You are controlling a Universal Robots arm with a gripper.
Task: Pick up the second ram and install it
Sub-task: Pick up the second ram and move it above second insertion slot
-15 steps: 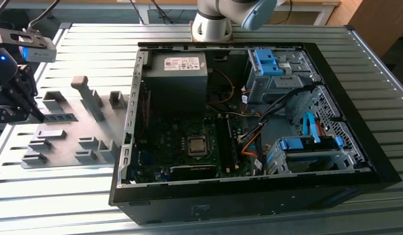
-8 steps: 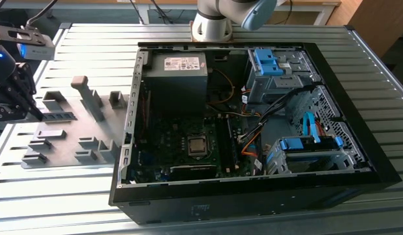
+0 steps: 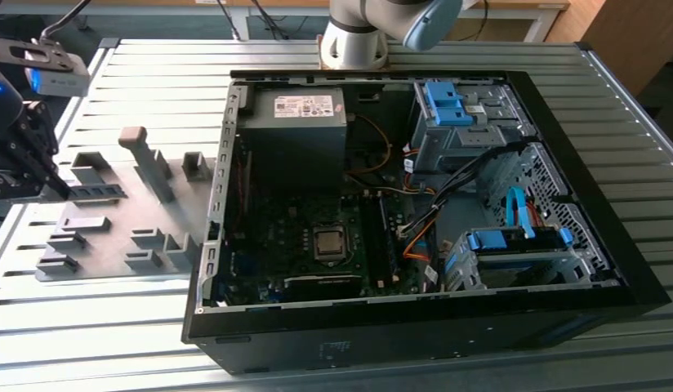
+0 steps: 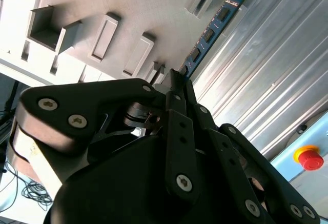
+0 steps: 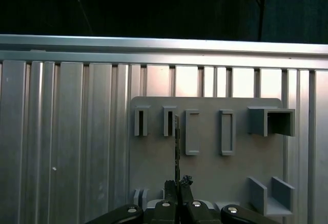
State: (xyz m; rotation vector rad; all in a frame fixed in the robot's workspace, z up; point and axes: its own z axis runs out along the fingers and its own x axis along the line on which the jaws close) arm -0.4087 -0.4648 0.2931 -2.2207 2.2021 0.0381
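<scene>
One step looks part-done: at the exterior view's left, the claw [image 3: 58,188] is seen clenched on one end of the second ram [image 3: 97,192], held over the grey fixture plate [image 3: 113,220] on the worktop [image 3: 140,82]. Further right, the open computer case [image 3: 424,347] is well apart, so installation is judged outstanding.

In both wrist views the gripper [image 5: 177,184] shows its fingers [image 5: 169,189] apparently pinched shut on the second ram [image 4: 207,34].

Black gripper [image 4: 174,78], silver screw heads [image 4: 184,182]; silver-grey arm [image 3: 353,37], pale blue joint cap [image 3: 430,24].
</scene>
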